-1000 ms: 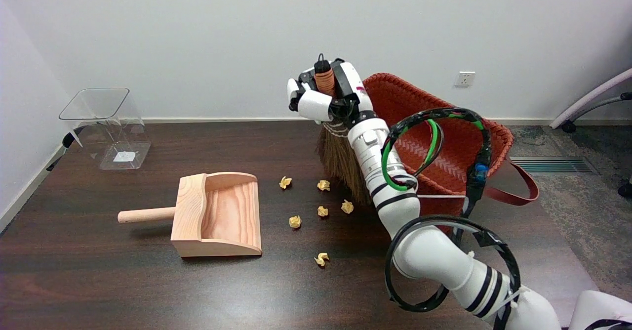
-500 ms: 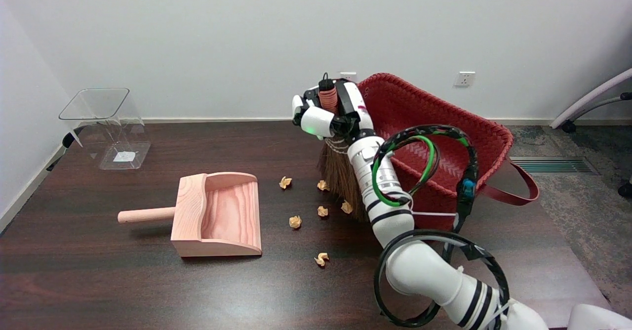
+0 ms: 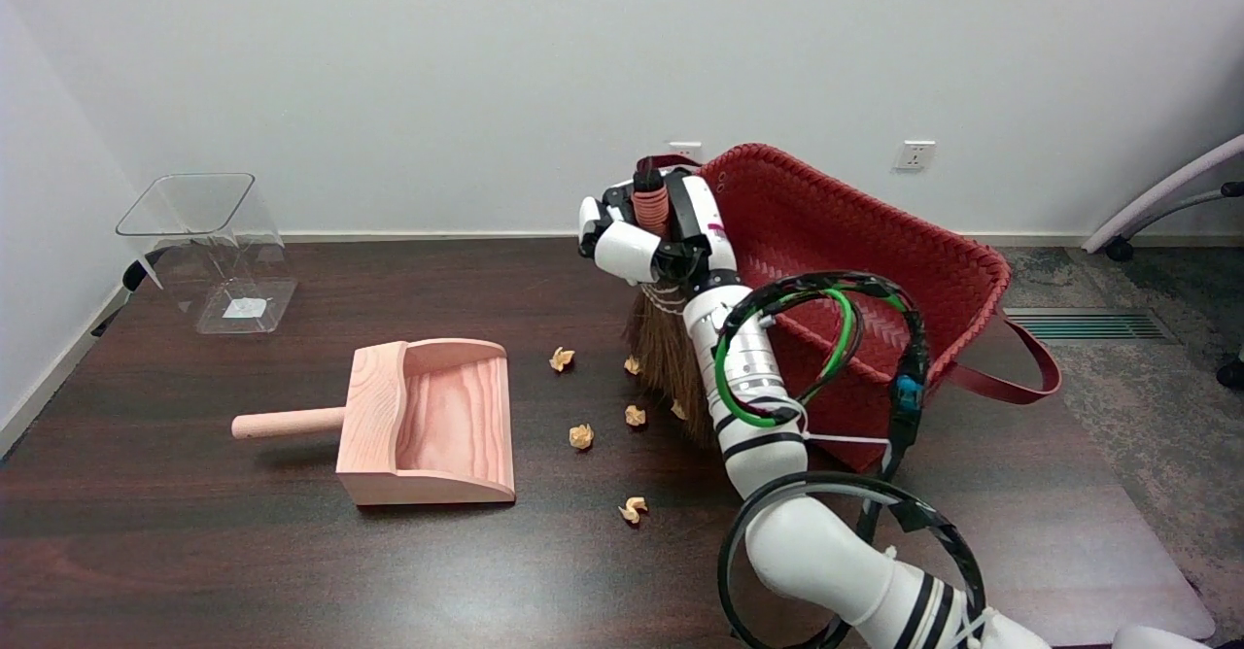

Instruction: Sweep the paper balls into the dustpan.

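Observation:
My right hand [image 3: 649, 229] grips the orange-wrapped handle of a small straw broom [image 3: 667, 359], which stands upright with its brown bristles on the table. Several yellow paper balls lie just left of the bristles: one [image 3: 561, 358] farthest left, one [image 3: 581, 435] nearest the dustpan, one [image 3: 634, 509] toward the front. Two balls [image 3: 632, 365] touch the bristle edge and are partly covered by it. The wooden dustpan [image 3: 425, 423] sits left of the balls, its mouth facing right and its handle pointing left.
A red woven basket [image 3: 875, 260] with a strap stands right behind the broom and my arm. A clear plastic bin [image 3: 209, 251] sits at the table's far left corner. The table's right edge [image 3: 1118, 494] drops to carpet.
My hand and the broom have come down; the bristles now reach the two nearest paper balls and partly cover them. The other balls and the dustpan have not moved.

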